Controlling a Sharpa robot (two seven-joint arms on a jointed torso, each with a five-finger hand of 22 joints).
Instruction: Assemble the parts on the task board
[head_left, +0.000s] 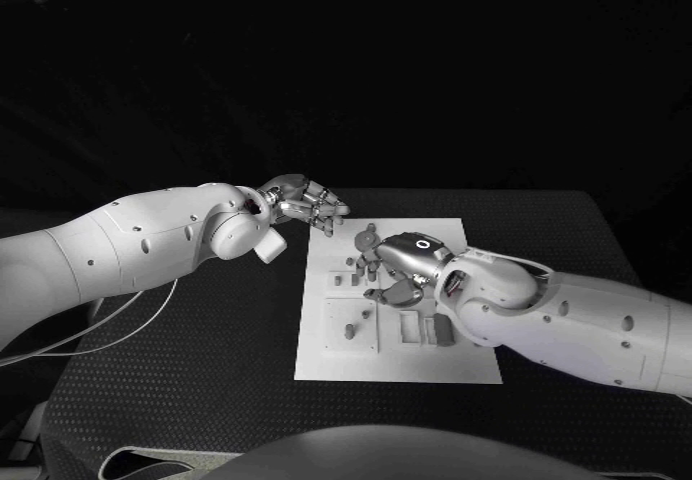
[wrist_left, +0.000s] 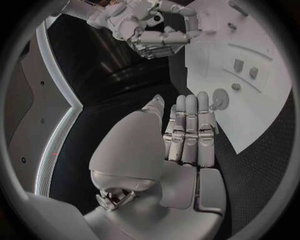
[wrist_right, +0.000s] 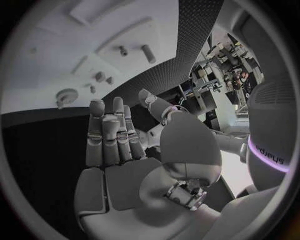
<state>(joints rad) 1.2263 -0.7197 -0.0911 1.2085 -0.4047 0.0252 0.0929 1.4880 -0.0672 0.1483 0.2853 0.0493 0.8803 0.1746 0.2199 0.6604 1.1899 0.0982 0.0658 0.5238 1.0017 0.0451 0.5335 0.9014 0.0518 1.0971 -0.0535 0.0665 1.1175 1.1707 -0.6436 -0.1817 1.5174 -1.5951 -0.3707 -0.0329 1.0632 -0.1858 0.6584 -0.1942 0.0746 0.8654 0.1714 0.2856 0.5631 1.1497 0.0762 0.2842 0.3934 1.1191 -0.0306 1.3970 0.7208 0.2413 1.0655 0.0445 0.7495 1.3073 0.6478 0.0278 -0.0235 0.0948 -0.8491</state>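
Both hands are holding nothing: the left hand (head_left: 307, 203) is hovering flat-fingered at the task board's (head_left: 433, 366) eleven o'clock corner, and the right hand (head_left: 392, 262) is hanging loosely over its middle.

No readable labels on the white task board (head_left: 433, 365) or its parts; the lettering on the robot's body reads "sharpa".

The white task board (head_left: 397, 365) carries small grey parts (head_left: 443, 332) on a black, finely dotted table (head_left: 173, 400), with silver hands at its eleven o'clock corner and centre on white arms (head_left: 130, 245).
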